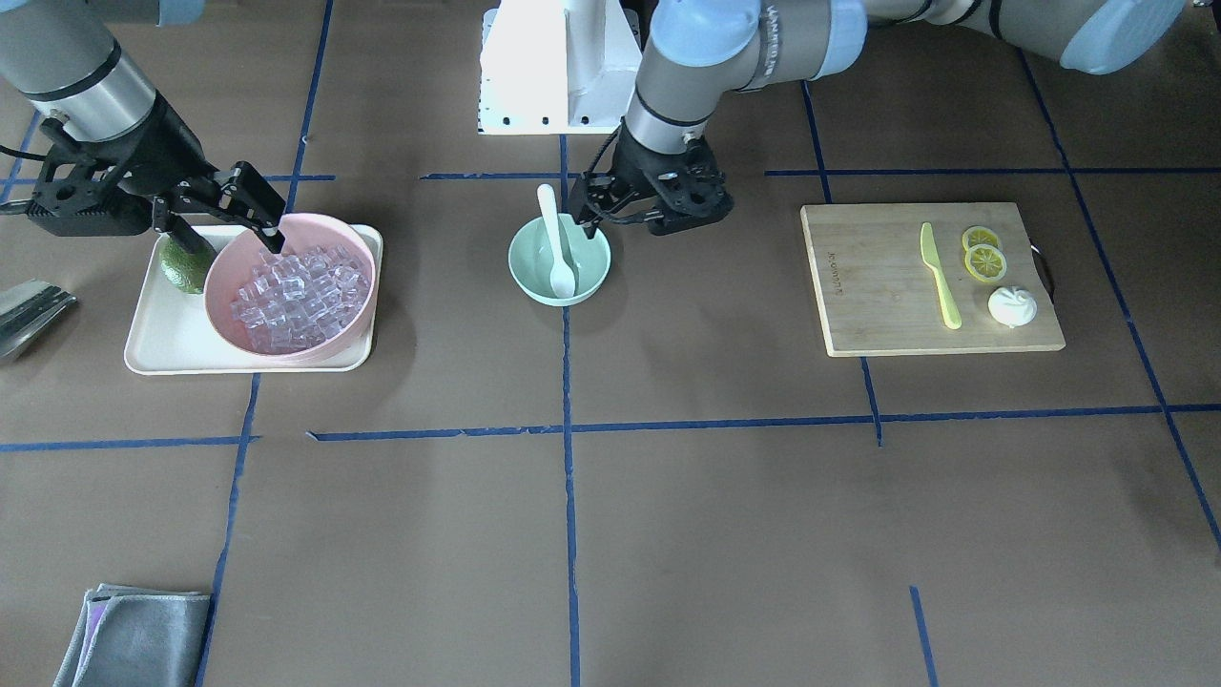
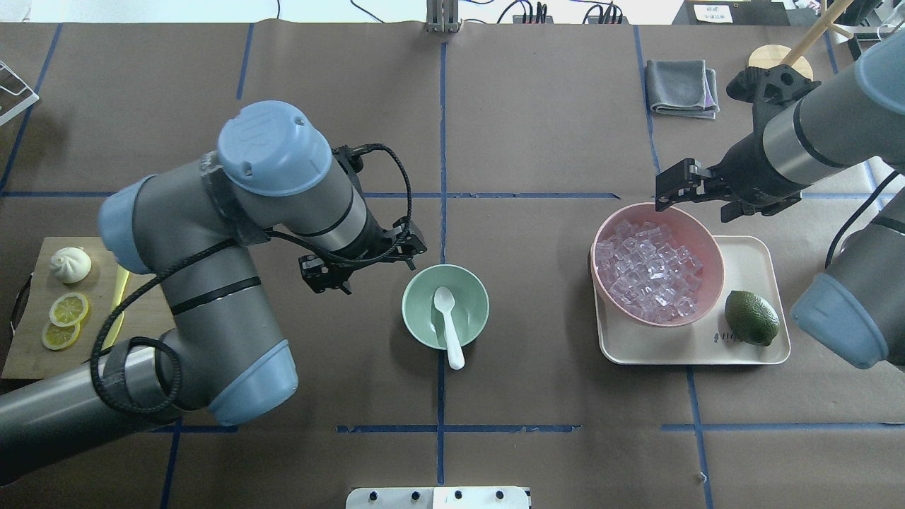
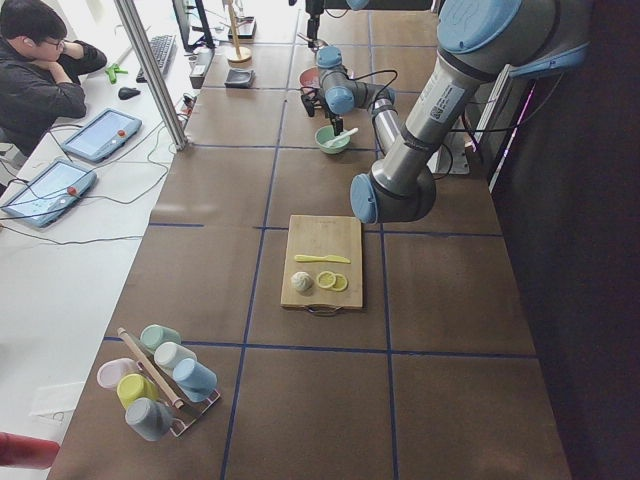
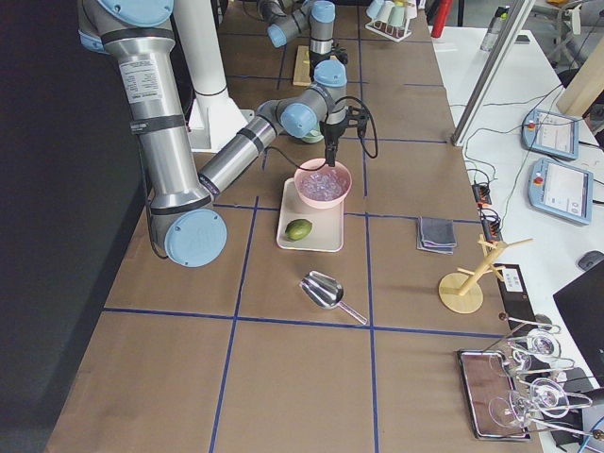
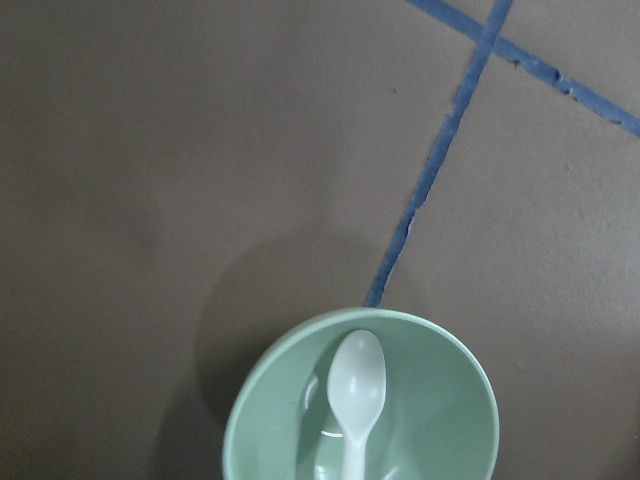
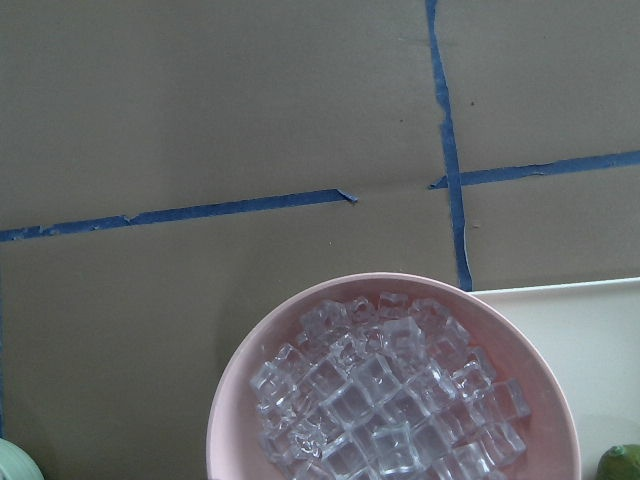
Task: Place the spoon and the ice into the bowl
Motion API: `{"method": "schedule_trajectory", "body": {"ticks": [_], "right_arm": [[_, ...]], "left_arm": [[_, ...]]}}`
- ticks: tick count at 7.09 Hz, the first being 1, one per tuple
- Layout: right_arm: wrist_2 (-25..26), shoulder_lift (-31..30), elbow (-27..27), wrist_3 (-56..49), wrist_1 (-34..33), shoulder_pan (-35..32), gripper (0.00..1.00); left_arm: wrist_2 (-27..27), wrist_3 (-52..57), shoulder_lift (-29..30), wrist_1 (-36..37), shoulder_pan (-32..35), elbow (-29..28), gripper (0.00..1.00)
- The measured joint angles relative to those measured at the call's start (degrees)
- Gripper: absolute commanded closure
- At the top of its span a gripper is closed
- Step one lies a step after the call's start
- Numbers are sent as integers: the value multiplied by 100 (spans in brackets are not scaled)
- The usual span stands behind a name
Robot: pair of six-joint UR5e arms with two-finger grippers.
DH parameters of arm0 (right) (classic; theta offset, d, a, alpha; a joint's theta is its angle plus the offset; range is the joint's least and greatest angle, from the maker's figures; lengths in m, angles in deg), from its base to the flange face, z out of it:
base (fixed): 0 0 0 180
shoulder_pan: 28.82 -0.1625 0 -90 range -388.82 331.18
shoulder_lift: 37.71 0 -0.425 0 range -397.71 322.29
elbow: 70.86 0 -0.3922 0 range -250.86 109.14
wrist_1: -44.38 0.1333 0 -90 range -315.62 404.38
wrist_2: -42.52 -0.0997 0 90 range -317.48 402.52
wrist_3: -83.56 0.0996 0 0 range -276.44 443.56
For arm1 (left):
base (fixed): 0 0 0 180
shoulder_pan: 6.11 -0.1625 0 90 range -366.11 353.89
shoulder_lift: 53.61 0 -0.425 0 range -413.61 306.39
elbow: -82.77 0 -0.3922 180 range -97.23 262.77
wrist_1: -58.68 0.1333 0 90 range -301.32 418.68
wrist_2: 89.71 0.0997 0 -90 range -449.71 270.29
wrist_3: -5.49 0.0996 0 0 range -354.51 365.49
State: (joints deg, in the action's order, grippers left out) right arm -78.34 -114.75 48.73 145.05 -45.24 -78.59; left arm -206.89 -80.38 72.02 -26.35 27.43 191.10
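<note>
Spoon (image 2: 447, 314) resting in mint bowl (image 2: 423, 304). Ice (image 2: 647, 272) heaped in pink bowl (image 2: 709, 244) on tray (image 2: 751, 263). Left gripper (image 1: 590, 216), right gripper (image 1: 273, 223): fingers parted, empty.

The slim plastic spoon (image 2: 449, 326) is white, the small round bowl (image 2: 421, 304) mint-green, the glassy ice cubes (image 2: 647, 272) colourless, the wide bowl (image 2: 696, 233) pink, the flat tray (image 2: 749, 258) cream. The table (image 2: 551, 127) is brown, gridded with blue tape lines (image 2: 442, 141).

Left arm folded at overhead view's left. Left gripper (image 2: 368, 268) near frame centre, pointing down, jaws spread. Right gripper (image 2: 698, 201) at upper right, wrist tilted, jaws spread wide.
</note>
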Motion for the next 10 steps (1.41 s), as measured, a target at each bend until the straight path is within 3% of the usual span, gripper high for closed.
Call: {"method": "schedule_trajectory", "body": {"ticks": [2, 5, 7, 10], "right_arm": [[261, -95, -181, -60, 390, 272, 0], [404, -141, -649, -87, 663, 603, 1], [522, -119, -859, -102, 675, 803, 16], [550, -89, -993, -280, 666, 964, 19]], "left_arm": [[-27, 1092, -804, 603, 361, 1009, 0], [-163, 2247, -1769, 1008, 951, 1939, 0], [-446, 3081, -2442, 1046, 1518, 2300, 0], [-562, 3521, -2742, 1044, 1799, 2382, 0]]}}
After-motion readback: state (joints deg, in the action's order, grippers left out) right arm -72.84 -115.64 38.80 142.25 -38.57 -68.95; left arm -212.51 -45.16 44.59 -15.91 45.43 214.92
